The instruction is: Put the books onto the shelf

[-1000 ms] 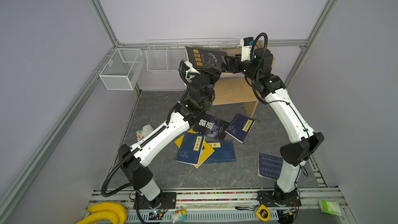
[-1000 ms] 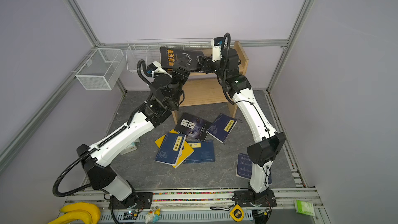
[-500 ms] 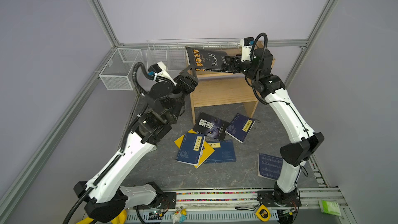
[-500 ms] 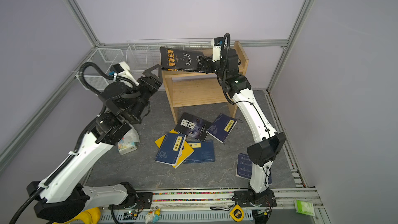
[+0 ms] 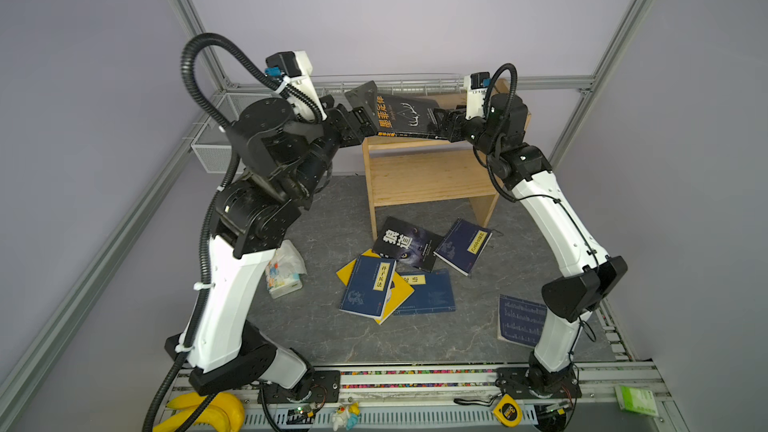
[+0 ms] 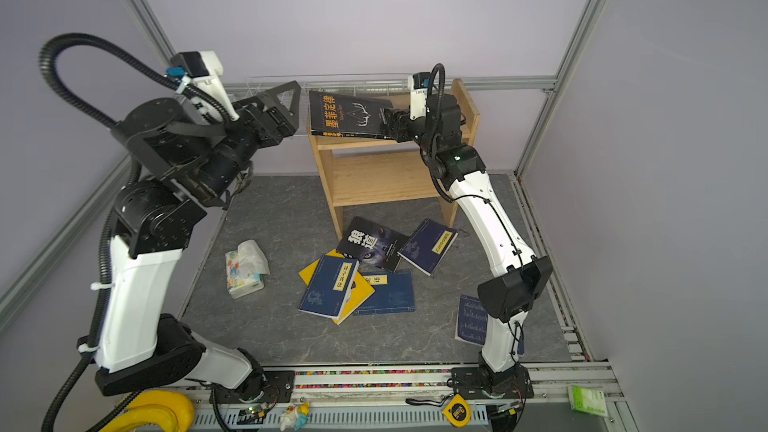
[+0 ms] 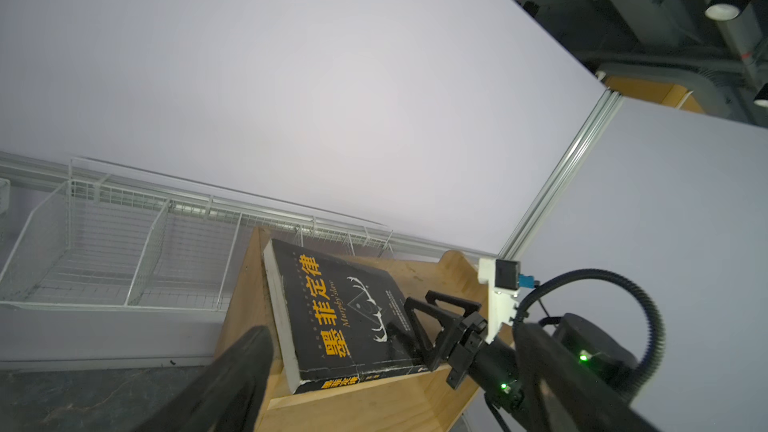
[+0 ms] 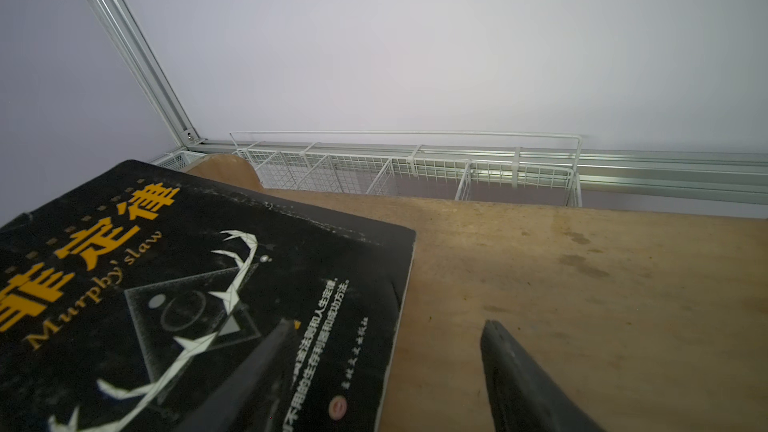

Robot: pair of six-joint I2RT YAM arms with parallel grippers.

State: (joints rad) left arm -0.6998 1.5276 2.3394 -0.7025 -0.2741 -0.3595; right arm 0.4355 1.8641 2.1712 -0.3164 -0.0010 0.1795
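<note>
A black book [image 5: 401, 116] [image 6: 349, 116] with an orange title lies flat on the top tier of the pine shelf [image 5: 428, 176] [image 6: 374, 180]. My right gripper [image 6: 392, 122] [image 8: 386, 367] stands open at the book's right end, one finger over the cover [image 8: 208, 305], the other over bare wood [image 8: 582, 305]. My left gripper [image 6: 291, 114] is wide open just left of the book, not touching it. Both of its fingers [image 7: 241, 367] show in the left wrist view. Several books lie on the floor: a black one [image 5: 405, 243], navy ones [image 5: 463, 245] [image 5: 368, 286] [image 5: 519, 320], a yellow one [image 5: 399, 297].
A tissue pack [image 5: 284, 272] lies on the floor left of the book pile. White wire baskets [image 7: 83, 251] [image 8: 415, 176] hang on the back rail behind the shelf. Toy bananas [image 5: 208, 413] and a tape measure [image 5: 507, 411] sit on the front rail.
My left gripper has come off the book's left end, its arm has pulled back and risen, and its jaws stand wider. The book stays on the top tier, the right gripper still at its right end.
</note>
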